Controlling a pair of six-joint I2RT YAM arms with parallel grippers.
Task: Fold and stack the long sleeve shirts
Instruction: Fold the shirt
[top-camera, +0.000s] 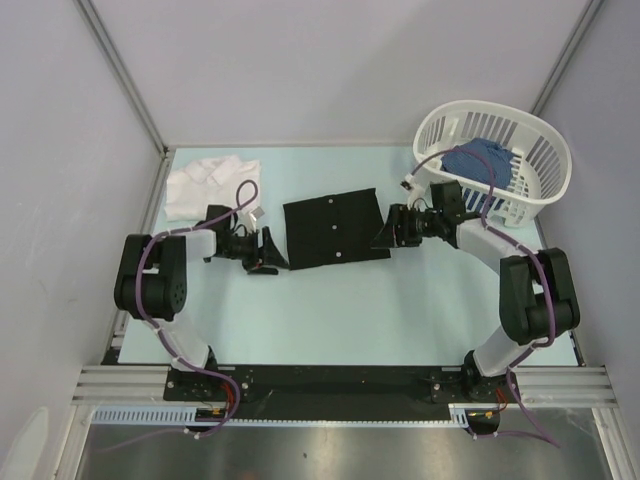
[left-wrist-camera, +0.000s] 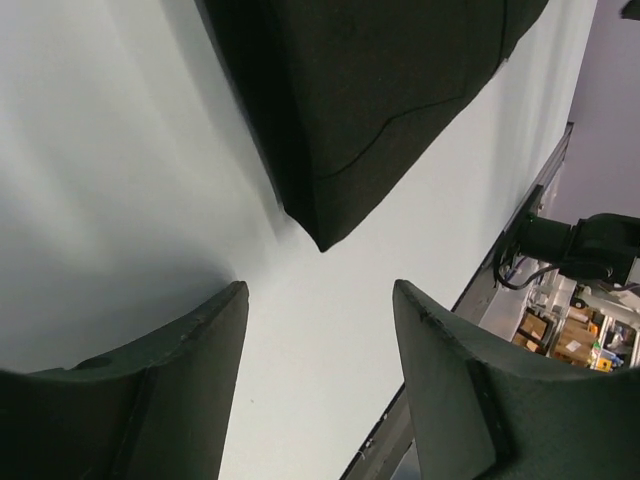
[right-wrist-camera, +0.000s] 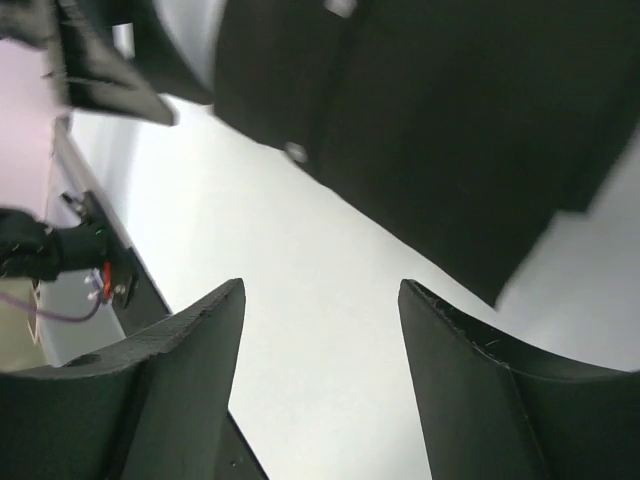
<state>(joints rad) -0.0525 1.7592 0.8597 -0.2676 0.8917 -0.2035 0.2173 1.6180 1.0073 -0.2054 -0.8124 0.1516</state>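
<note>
The black shirt (top-camera: 335, 228) lies folded into a flat rectangle in the middle of the table, small white buttons showing. The white shirt (top-camera: 210, 183) lies folded at the back left. My left gripper (top-camera: 272, 255) is open and empty just off the black shirt's near left corner (left-wrist-camera: 330, 215). My right gripper (top-camera: 384, 233) is open and empty at the shirt's right edge; the black cloth (right-wrist-camera: 450, 130) fills the top of the right wrist view.
A white slatted basket (top-camera: 545, 150) with blue cloth (top-camera: 485, 160) inside stands at the back right, close to my right arm. Grey walls enclose the table. The near table edge rail (top-camera: 340, 380) runs across the front.
</note>
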